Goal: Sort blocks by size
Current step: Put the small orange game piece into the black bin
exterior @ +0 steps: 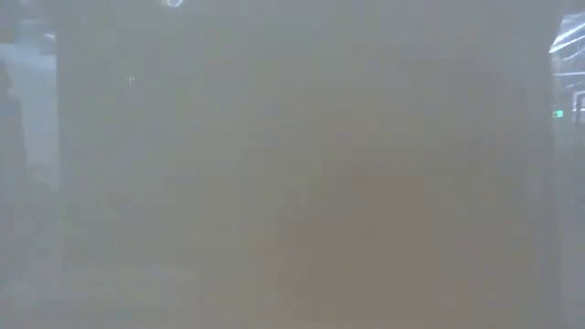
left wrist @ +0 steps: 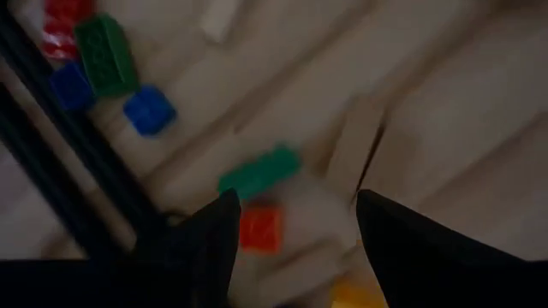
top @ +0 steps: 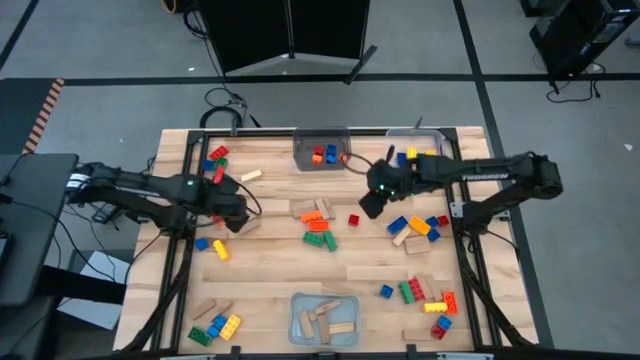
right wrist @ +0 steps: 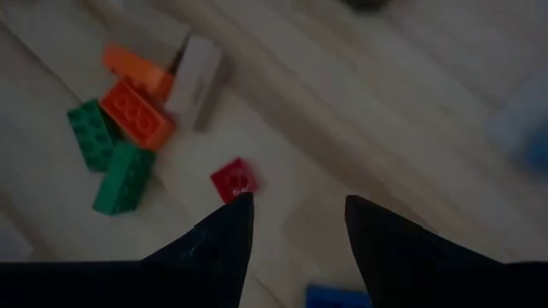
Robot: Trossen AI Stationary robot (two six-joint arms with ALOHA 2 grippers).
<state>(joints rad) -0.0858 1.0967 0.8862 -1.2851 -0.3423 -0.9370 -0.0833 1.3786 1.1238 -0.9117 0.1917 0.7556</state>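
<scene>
Studded bricks and tan wooden blocks lie scattered over the wooden table [top: 270,270]. My left gripper [top: 238,215] [left wrist: 295,205] is open at the table's left, well above a small red brick [left wrist: 259,229], a green brick [left wrist: 259,171] and a tan block [left wrist: 355,145]. My right gripper [top: 368,208] [right wrist: 300,204] is open right of the table's middle, above a small red brick [top: 353,219] [right wrist: 234,181] that lies just off one fingertip. A cluster of green, orange and red bricks [top: 320,232] [right wrist: 120,137] lies beyond it. The low view shows only haze.
A clear bin [top: 320,150] with a few bricks and a second clear bin [top: 415,143] stand at the far edge. A clear bin [top: 323,318] with wooden blocks stands at the near edge. More bricks lie at the right [top: 425,228], near right [top: 430,295] and near left [top: 215,325].
</scene>
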